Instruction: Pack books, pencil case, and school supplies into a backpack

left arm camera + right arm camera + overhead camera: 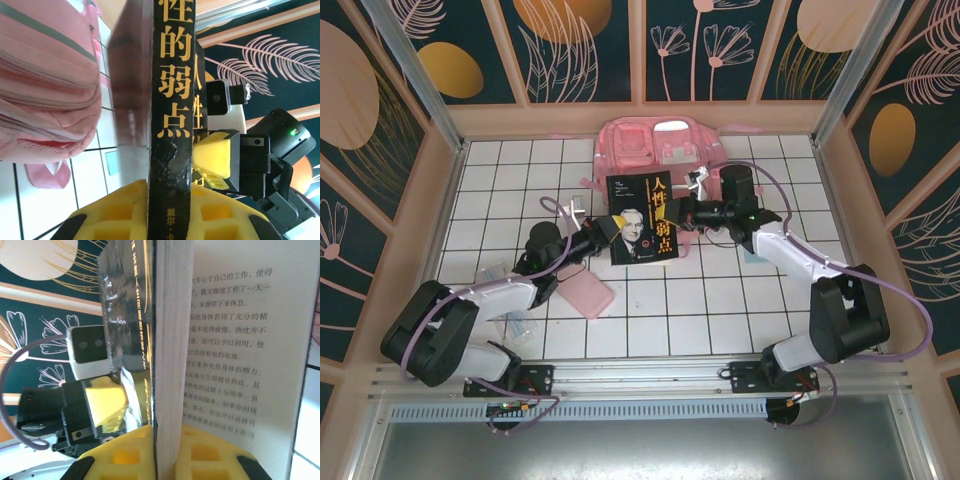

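1. The left arm reaches forward and inward from its base, forearm high over the tiles. Its left gripper (604, 231) is aimed across toward the other arm.
2. The right arm is bent sharply at the elbow and folds back inward. The right gripper (680, 212) faces the left one, and the book (640, 218) sits between them.
3. The left gripper is closed on the book's spine edge, toward the end nearer the arm bases. In its wrist view the yellow fingers (115, 212) press against both sides of the spine.
4. The right gripper is clamped on the opposite, page edge. Its yellow fingers (125, 456) pinch the page block, and one printed leaf stands splayed just right of them.
5. The book's cover faces up, with portrait and title readable from above. Its long axis runs crosswise to both grippers. The title end points away from the arm bases toward the backpack (660, 148), which lies just beyond both grippers.
6. The pencil case (586, 294) lies flat on the tiles behind the left gripper, beside that forearm and apart from the book.
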Robot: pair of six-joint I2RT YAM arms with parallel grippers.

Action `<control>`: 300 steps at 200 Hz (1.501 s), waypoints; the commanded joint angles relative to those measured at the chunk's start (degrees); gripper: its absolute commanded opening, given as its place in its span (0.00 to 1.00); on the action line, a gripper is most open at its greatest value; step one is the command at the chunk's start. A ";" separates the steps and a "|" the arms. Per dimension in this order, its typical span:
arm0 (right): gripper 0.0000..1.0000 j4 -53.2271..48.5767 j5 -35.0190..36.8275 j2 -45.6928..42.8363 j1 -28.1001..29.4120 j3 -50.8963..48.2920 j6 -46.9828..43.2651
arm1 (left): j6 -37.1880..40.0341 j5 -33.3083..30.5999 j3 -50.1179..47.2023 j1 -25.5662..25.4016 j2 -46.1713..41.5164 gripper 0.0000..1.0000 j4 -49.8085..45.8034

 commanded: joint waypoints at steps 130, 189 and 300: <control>0.99 36.50 23.67 0.15 11.23 -11.71 30.74 | -8.26 -37.81 5.97 -1.05 6.06 0.00 22.12; 0.96 50.72 23.44 9.18 13.67 -7.20 35.12 | -10.83 -38.64 4.44 -4.62 8.13 0.00 24.21; 0.00 39.70 28.11 2.47 6.99 -5.09 24.54 | -2.40 -25.79 11.12 -6.23 9.12 0.63 6.00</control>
